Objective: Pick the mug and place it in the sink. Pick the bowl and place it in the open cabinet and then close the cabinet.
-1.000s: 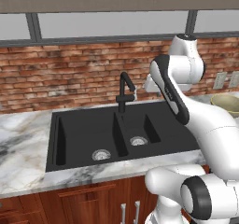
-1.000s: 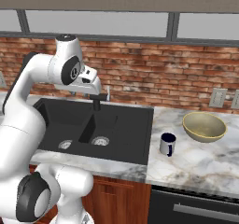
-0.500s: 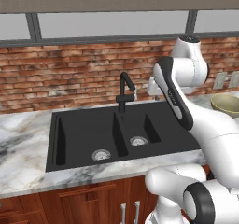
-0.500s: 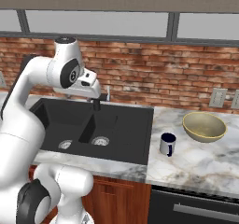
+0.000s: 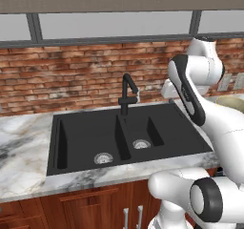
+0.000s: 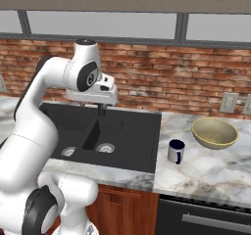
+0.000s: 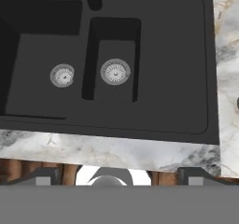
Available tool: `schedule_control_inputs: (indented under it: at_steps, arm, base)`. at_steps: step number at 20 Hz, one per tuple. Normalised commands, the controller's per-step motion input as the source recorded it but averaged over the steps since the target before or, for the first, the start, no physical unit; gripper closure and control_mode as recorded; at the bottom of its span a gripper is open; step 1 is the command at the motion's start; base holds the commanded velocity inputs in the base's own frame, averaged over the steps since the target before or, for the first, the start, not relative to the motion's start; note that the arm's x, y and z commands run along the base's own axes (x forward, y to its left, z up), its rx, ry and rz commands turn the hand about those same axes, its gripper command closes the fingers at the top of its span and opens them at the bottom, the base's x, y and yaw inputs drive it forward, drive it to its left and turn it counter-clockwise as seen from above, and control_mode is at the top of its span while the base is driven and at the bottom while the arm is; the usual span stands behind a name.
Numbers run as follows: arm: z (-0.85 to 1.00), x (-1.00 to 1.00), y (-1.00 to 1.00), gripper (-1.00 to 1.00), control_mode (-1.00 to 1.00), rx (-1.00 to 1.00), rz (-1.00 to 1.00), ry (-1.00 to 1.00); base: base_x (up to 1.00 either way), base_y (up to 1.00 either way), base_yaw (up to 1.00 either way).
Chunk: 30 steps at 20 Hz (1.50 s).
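Brick-backed marble table (image 6: 206,173): hand (image 7: 116,174) is wide, empty, high over sink (image 6: 112,136), so swing right to mug (image 6: 176,151), drop straight, grip body w/ handle clear, bowl (image 6: 214,133) untouched.

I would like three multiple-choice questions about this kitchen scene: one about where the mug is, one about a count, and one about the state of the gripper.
1. Where is the mug?
A. in the sink
B. on the counter between sink and bowl
C. inside the bowl

2. How many silver drains does the sink have?
A. one
B. two
C. three

3. What state is the gripper in?
A. open and empty
B. shut on the mug
C. shut on the bowl

Answers:
1 B: the mug stands on the counter, right of the sink and left of the bowl.
2 B: two drains show in the basins.
3 A: its finger tips stand far apart over the sink with nothing between them.
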Motion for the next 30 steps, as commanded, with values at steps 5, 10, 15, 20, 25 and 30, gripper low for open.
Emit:
schedule_control_inputs:
  at_steps: [5, 10, 15, 20, 25, 30]
  arm:
    - [0.00, -0.11, -0.49, -1.00, -1.00, 0.00, 0.11, 0.05]
    - [0.00, -0.28, -0.47, -1.00, -1.00, 0.00, 0.09, 0.01]
    - [-0.08, -0.52, -0.28, -1.00, -1.00, 0.00, 0.05, 0.00]
    - [-0.17, -0.56, -0.27, -1.00, -1.00, 0.00, 0.04, 0.00]
    - [-0.18, -0.31, -0.35, -1.00, -1.00, 0.00, 0.05, 0.02]
    - [-0.15, -0.19, -0.49, -1.00, -1.00, 0.00, 0.06, 0.00]
  base:
    - [0.00, 0.00, 0.00]
    - [0.00, 0.00, 0.00]
    - [0.00, 0.00, 0.00]
    - [0.00, 0.00, 0.00]
    - [0.00, 0.00, 0.00]
    - [0.00, 0.00, 0.00]
